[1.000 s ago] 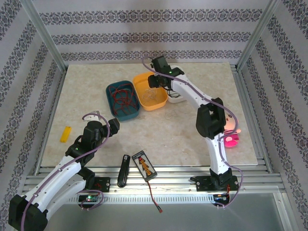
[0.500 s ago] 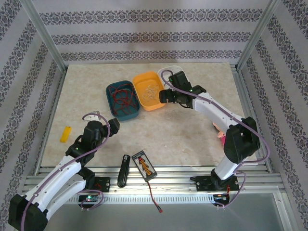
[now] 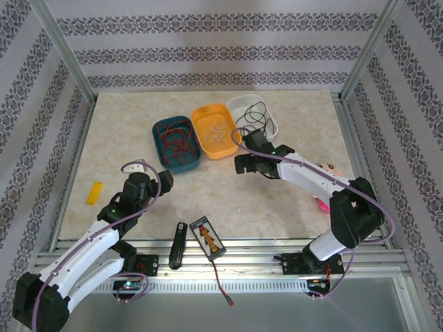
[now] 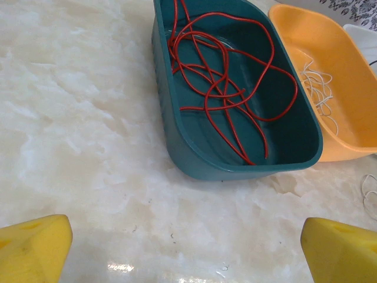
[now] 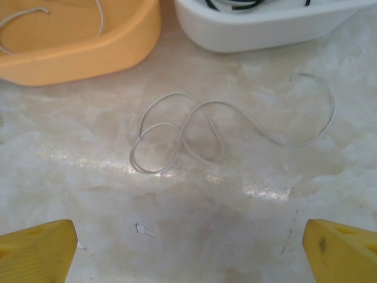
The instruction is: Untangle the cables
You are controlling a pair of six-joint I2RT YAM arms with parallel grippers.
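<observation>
Marble-look table [image 3: 104, 138] lies bare and roomy in front of both arms, with the teal tray [image 4: 194, 159], orange tray [image 3: 208, 111] and white tray [image 3: 239, 100] set close side by side toward its far edge. The left arm [image 3: 90, 242] stretches low and forward, with the left gripper [image 4: 188, 242] just short of the teal tray's near wall, jaws spread wide. The right arm [image 3: 311, 176] bends across leftward, and the right gripper [image 5: 188, 242], jaws also wide, hangs over bare table. The red cable [image 4: 207, 94] coils in the teal tray, a pale cable [image 4: 318, 88] in the orange, the black cable [image 3: 256, 114] in the white, and a loose pale cable [image 5: 232, 106] lies on the table just before the orange and white walls, touching neither.
</observation>
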